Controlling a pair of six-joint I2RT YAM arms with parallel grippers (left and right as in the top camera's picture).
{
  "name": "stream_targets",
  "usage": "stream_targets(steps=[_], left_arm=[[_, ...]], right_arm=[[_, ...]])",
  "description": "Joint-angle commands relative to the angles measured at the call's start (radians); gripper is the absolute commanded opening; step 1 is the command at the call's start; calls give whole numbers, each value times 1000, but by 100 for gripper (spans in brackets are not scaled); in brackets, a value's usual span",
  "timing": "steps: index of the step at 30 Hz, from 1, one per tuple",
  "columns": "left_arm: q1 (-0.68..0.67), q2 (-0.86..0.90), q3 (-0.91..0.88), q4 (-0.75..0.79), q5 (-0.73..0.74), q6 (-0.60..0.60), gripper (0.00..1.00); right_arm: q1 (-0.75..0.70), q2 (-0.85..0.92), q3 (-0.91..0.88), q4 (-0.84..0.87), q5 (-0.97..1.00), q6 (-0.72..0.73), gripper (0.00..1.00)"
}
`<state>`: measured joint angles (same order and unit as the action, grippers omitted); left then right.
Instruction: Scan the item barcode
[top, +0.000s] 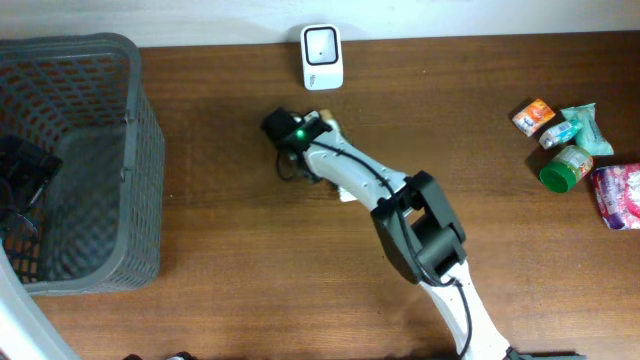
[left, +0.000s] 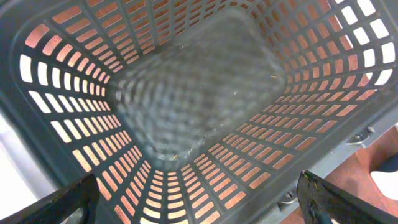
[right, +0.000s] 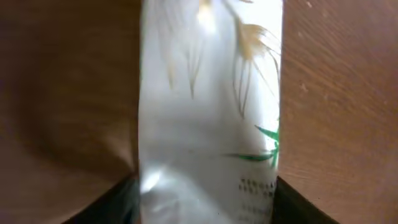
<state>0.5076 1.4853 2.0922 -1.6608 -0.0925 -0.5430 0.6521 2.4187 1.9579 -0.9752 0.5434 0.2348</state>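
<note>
Right gripper (right: 208, 205) is pinching the white tube (right: 208, 112) across its width, fingers touching both long edges, at 6 o'clock of the scanner (top: 322, 57), and the glossy tube is looking light, soft and slippery, likely needing an edge grip that keeps the printed face clear.

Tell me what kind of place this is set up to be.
Probably a mock shop checkout on a brown wooden table: a small white barcode scanner, a grey plastic mesh basket and a cluster of small packaged groceries.
</note>
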Motion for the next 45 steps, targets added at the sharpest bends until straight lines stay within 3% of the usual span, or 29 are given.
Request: stream_targets(steps=[1,2,4,5,9,12,14,18,19,20,22,25,28,32,34,39,45], left_arm=[[6,3,2,-2,0,-2,99],[6,3,2,-2,0,-2,99],[6,3,2,-2,0,-3,99],[6,3,2,-2,0,-2,99],[6,3,2,-2,0,-3,99],[6,3,2,-2,0,-2,99],[6,3,2,-2,0,-2,99],[6,3,2,-2,0,-2,99],[6,3,2,-2,0,-3,99],[6,3,2,-2,0,-3,99],[6,3,2,-2,0,-3,99],[6,3,2,-2,0,-3,99],[6,3,2,-2,0,-3,99],[6,3,2,-2,0,-3,99],[6,3,2,-2,0,-3,99],[6,3,2,-2,0,-3,99],[6,3,2,-2,0,-3,99]], right_arm=[[-59,24,-47,-15,-92,5,34],[-60,24,-42,-32,-97,5,25],[-60,22,-1,-78,-152,5,24],[-65,21,63,-135,-212,4,15],[-148,21,328,-363,-653,-148,4],[-274,23,363,-468,-1102,-279,4],[-356,24,303,-487,-1303,-356,4],[-513,24,98,-439,-1310,-351,15],[-550,24,52,-419,-1283,-351,19],[-580,24,32,-416,-1218,-350,30],[-658,20,54,-457,-1108,-286,31],[-651,-5,200,-601,-1104,-366,39],[-484,-98,307,-634,-967,-326,43],[-115,-106,334,-594,-225,138,48],[26,-75,307,-527,-26,258,51],[152,-39,110,-273,-7,275,50],[149,-39,-124,-99,178,268,53]])
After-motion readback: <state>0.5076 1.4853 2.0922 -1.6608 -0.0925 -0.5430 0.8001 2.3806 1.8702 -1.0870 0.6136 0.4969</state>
